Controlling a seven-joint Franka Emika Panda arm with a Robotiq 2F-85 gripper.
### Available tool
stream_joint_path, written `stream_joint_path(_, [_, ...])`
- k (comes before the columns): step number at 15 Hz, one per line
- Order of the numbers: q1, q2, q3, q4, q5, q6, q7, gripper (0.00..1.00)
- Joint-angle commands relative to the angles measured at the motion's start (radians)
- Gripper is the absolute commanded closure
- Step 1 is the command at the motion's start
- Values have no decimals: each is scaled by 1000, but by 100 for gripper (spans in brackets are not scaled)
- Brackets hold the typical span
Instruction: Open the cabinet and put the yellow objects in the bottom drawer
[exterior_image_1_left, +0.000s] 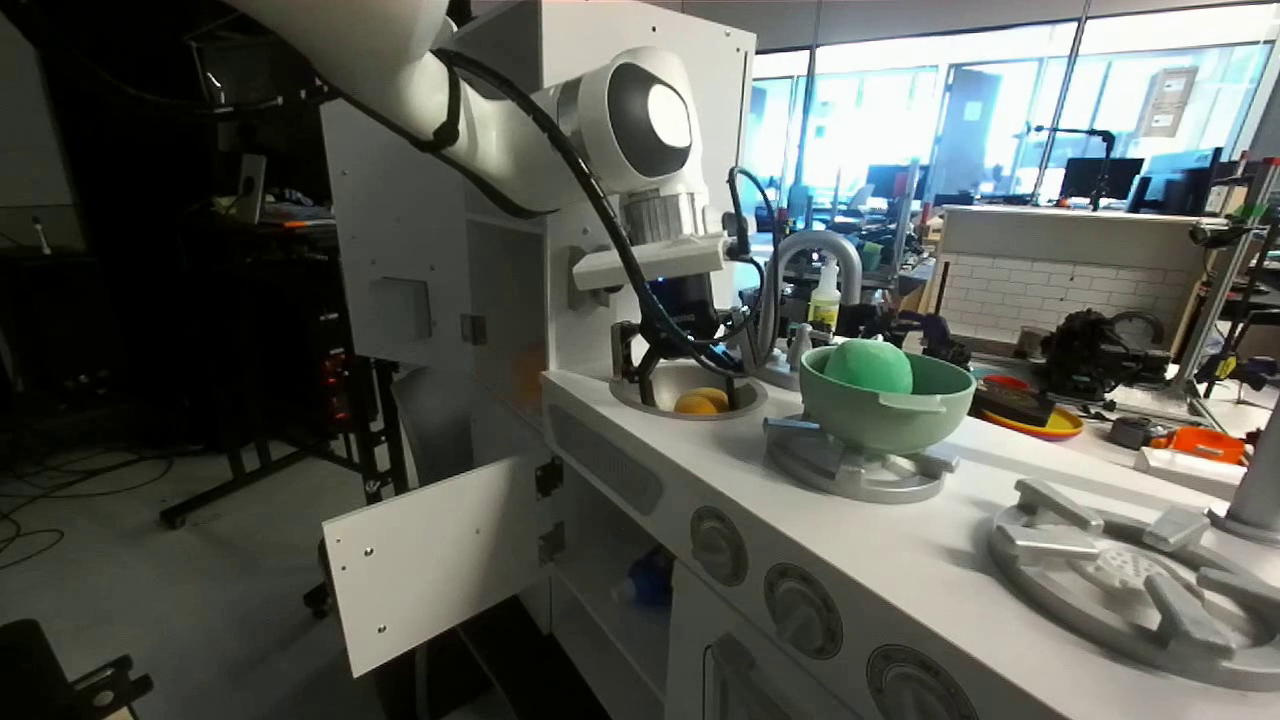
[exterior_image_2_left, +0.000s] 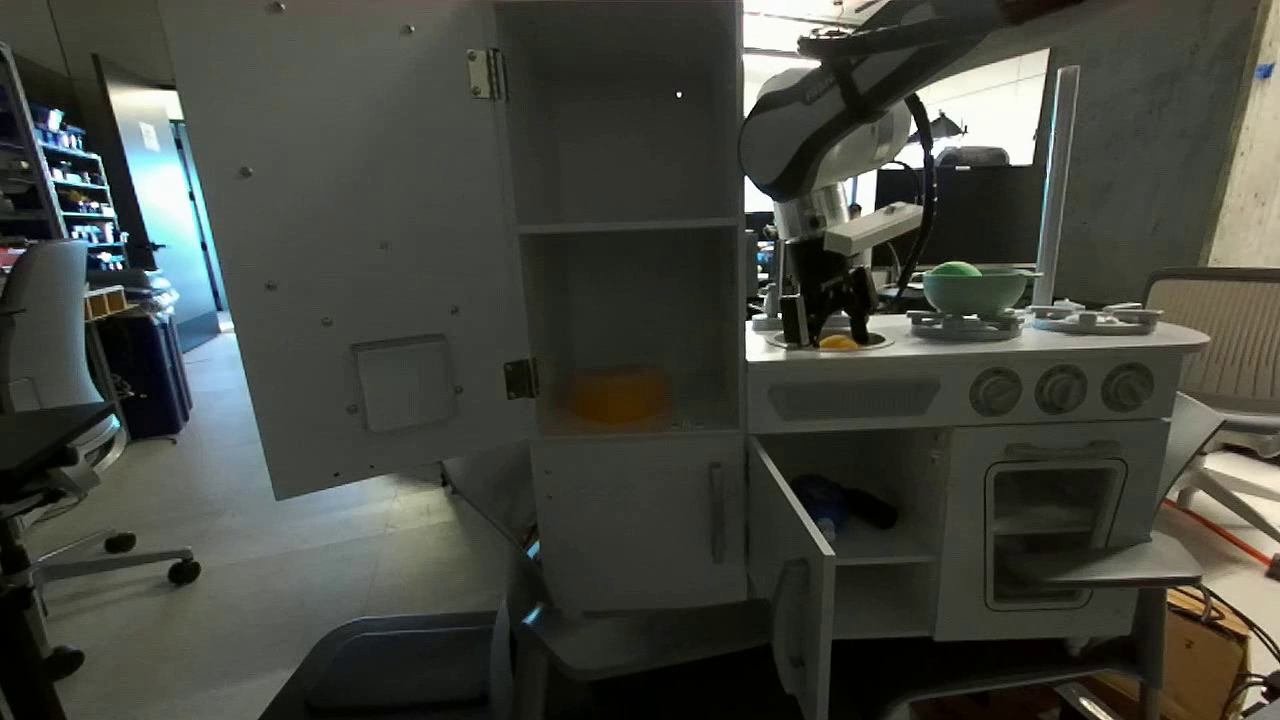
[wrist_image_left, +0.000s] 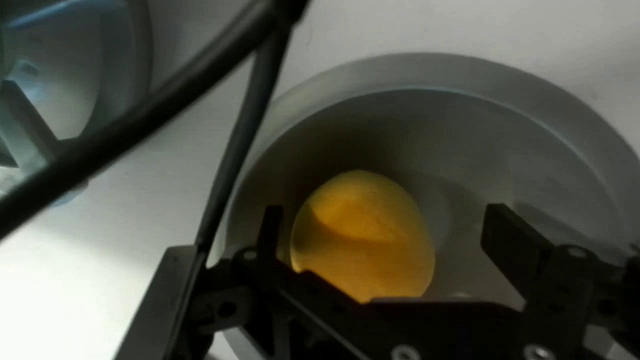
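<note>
At the round basin (wrist_image_left: 425, 72) in the worktop (exterior_image_1_left: 720, 455), the tool (wrist_image_left: 386, 227), spread wide and gripping nothing, should center on the yellow object (wrist_image_left: 360, 230) inside, which appears nearer one finger (wrist_image_left: 270, 232), before closing evenly.

The round toy (wrist_image_left: 360, 225) is showing yellow, the sink (wrist_image_left: 425, 72) grey, the bowl (exterior_image_1_left: 870, 425) pale green, the gripper (wrist_image_left: 383, 222) black.

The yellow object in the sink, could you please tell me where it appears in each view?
In an exterior view: yellow object slightly right of and below centre.
In an exterior view: yellow object right of centre, near mid-height.
Wrist view: yellow object below centre, slightly right.
Shared landmark: grey sink rim.
</note>
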Motion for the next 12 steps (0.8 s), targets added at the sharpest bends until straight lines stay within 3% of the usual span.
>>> stream_joint_path(1, [-22,46,27,29,22,30,-40,0])
stream_joint_path(3, [-27,45,30,29,20,31,-47,0])
stream_joint_path(4, [-29,47,32,29,20,35,-50,25])
stream_joint_path(6, [-26,43,34,28,16,37,-51,33])
stream_joint_path(8, [-30,58,36,26,16,50,-54,51])
stream_joint_path(12, [-26,41,37,10,13,60,-60,77])
